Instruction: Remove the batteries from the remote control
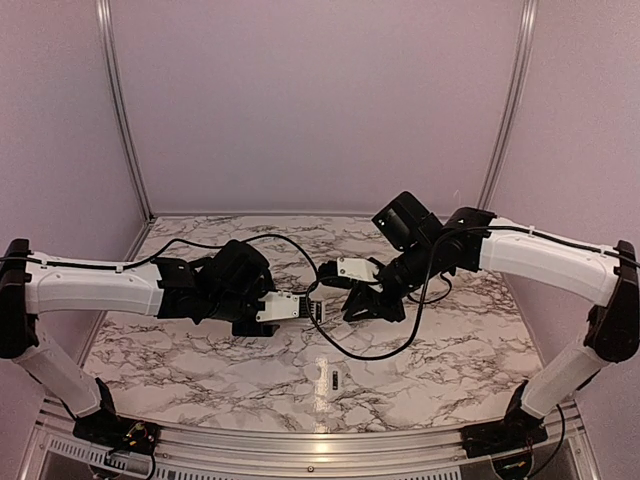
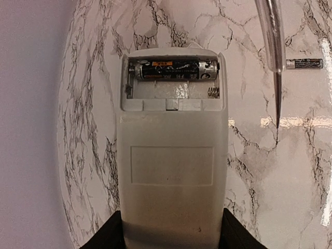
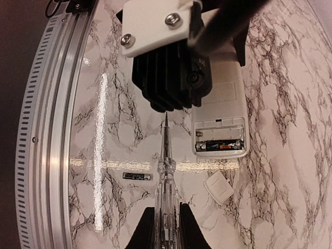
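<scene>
Marble-patterned white-and-grey tabletop (image 1: 200, 350), with an aluminium rail (image 3: 46, 129) along its near edge.

White flat rectangular plastic remote control (image 2: 174, 171): back side up. Long axis runs left–right across the table. The open battery bay is at the end pointing toward the right arm. The plain end sits in the left gripper (image 1: 275, 307). Its black fingers (image 2: 111, 236) press on both long edges, jaws about half parted to span the remote control's width. The underside is clear of the tabletop. Seen from the right wrist, the left gripper's black body hangs over the plain half and hides it.

Right gripper (image 3: 165, 228): closed tight on the handle of a clear plastic probe with a dark pointed tip (image 3: 165, 171). The probe lies parallel to the remote control and points toward the left gripper. Its tip hangs alongside the remote control, apart from the bay (no contact with anything that I can make out).

Small white squarish plastic cover (image 3: 219, 187): flat on the tabletop, just off the bay end and not touching it.

Two small dark cylindrical batteries:
- The seated battery (image 2: 176, 70) lies crosswise in the far slot and has an orange mark on its label. The near slot is bare, with a coil spring (image 2: 212, 92) showing.
- The loose battery (image 2: 304, 63) lies on the tabletop, on the far side of the probe from the remote control.
</scene>
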`<move>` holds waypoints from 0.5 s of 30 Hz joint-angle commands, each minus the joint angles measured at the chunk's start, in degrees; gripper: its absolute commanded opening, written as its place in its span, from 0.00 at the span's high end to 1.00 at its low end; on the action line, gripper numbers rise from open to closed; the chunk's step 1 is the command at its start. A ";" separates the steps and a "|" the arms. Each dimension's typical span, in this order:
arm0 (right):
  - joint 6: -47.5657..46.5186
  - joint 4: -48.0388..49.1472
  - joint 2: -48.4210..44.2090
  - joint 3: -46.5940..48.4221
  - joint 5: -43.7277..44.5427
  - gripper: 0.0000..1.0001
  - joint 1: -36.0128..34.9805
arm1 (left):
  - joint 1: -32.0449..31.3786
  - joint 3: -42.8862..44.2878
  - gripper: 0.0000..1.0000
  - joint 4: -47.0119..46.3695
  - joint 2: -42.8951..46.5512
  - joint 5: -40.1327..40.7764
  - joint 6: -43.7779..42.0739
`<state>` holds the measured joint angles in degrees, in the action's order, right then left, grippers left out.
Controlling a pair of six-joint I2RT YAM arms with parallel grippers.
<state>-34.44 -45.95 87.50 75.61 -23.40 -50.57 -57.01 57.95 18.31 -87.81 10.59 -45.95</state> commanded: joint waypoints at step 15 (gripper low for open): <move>20.79 14.39 -17.55 -10.29 11.86 1.00 -0.17 | -0.29 1.60 0.79 1.46 4.06 -1.72 12.89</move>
<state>-22.61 -35.92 73.32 66.39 -16.21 -50.57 -57.08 57.98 18.90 -85.73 8.40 -36.91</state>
